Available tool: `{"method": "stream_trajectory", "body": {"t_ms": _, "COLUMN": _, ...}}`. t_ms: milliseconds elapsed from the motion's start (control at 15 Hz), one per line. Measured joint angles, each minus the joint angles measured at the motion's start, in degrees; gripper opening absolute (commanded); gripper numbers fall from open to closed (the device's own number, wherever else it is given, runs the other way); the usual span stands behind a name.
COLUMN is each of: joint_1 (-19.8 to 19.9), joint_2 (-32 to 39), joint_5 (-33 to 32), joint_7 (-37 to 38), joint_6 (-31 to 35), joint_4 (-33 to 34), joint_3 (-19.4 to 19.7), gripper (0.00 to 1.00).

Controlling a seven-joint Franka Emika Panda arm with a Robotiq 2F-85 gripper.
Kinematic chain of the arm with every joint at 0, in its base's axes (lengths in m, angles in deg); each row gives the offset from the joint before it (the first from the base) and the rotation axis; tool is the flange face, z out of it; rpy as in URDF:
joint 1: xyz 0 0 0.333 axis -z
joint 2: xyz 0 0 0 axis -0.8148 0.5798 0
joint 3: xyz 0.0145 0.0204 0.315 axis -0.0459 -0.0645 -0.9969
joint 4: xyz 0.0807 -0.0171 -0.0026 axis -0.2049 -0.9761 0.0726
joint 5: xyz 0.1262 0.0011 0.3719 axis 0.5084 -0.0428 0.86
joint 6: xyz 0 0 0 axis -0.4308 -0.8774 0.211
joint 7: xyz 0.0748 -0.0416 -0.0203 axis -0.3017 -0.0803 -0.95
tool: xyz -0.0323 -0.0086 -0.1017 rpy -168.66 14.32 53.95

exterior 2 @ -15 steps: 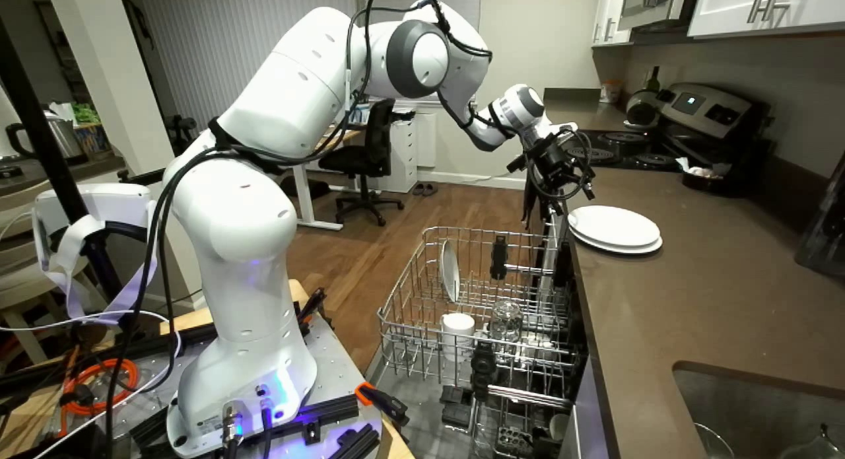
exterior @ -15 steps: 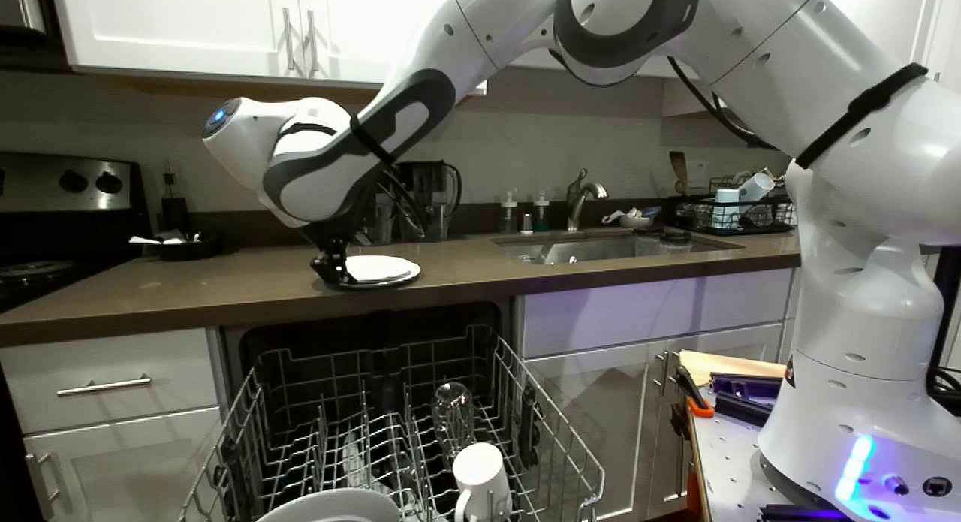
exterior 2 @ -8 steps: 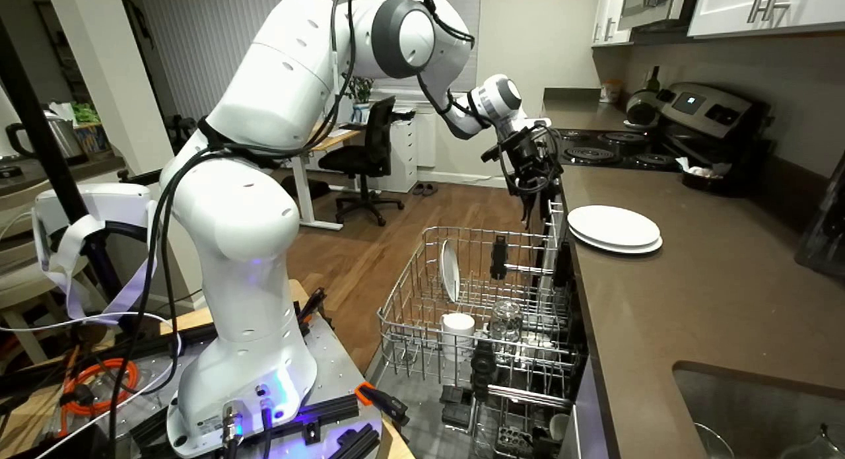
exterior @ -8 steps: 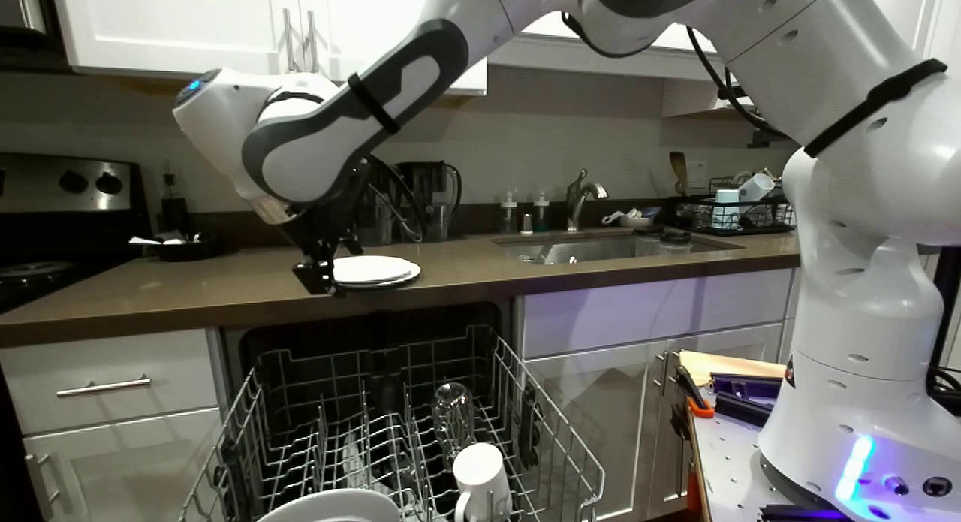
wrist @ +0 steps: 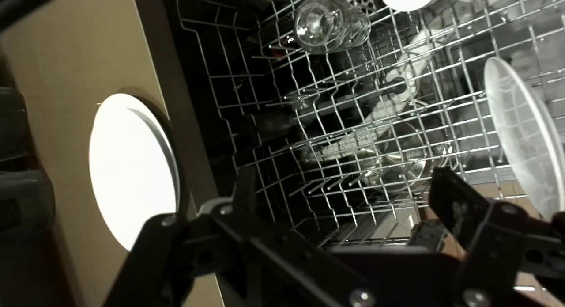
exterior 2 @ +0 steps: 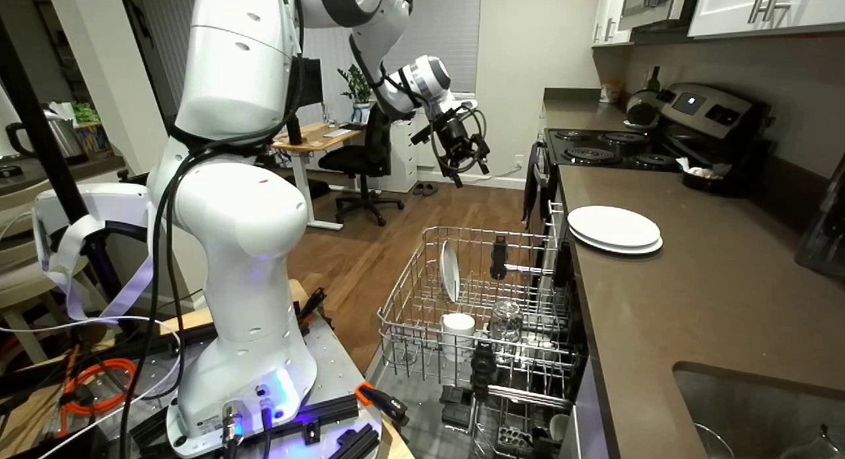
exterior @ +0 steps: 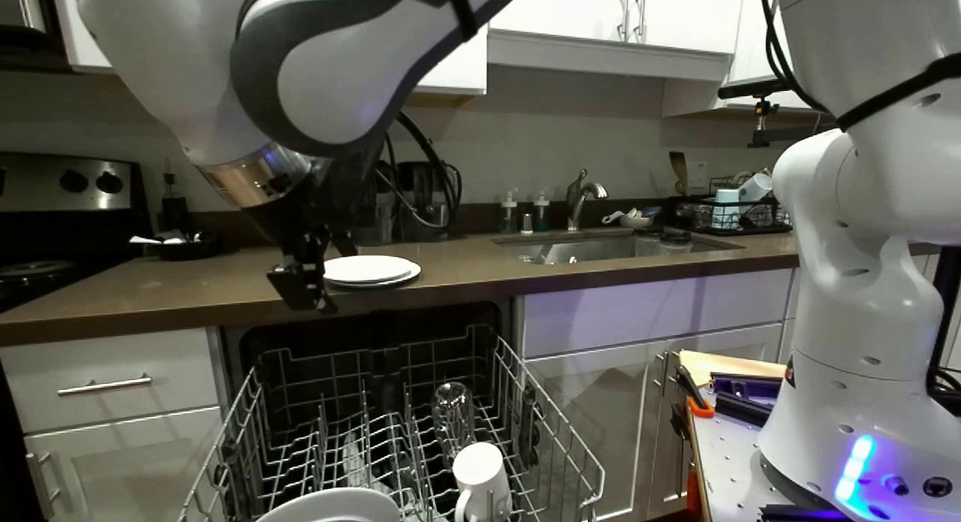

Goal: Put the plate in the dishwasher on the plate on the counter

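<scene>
Far left in the wrist view is the counter [wrist: 57,73], top plate [wrist: 130,170] sitting right on the lower plate [exterior 2: 634,250], so I'd say it's basically done if that's the one meant. Both lie flat, round so no real long axis, and I can't tell if the top one's face up. Next along, the gripper [wrist: 346,196] is spread wide, nothing in it, well apart from the stack. Over right, the dishwasher [exterior: 443,323] has a rack plate [wrist: 523,137] standing on edge, leaning a bit; if that's the target, the whole move's still to do
</scene>
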Motion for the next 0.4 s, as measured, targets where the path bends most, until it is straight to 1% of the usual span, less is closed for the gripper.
{"method": "stream_trajectory", "body": {"t_ms": 133, "joint_1": -1.38, "joint_2": -4.57, "joint_5": 0.02, "joint_7": 4.38, "joint_6": 0.79, "joint_4": -5.66, "joint_3": -1.57, "gripper": 1.00}}
{"method": "stream_trajectory", "body": {"t_ms": 200, "joint_1": -1.68, "joint_2": -6.34, "joint_5": 0.02, "joint_7": 5.40, "joint_6": 1.08, "joint_4": -7.76, "joint_3": -1.92, "gripper": 1.00}}
{"method": "stream_trajectory", "body": {"t_ms": 400, "joint_1": -1.36, "joint_2": -7.92, "joint_5": 0.02, "joint_7": 5.68, "joint_6": 1.84, "joint_4": -9.64, "joint_3": -1.74, "gripper": 1.00}}
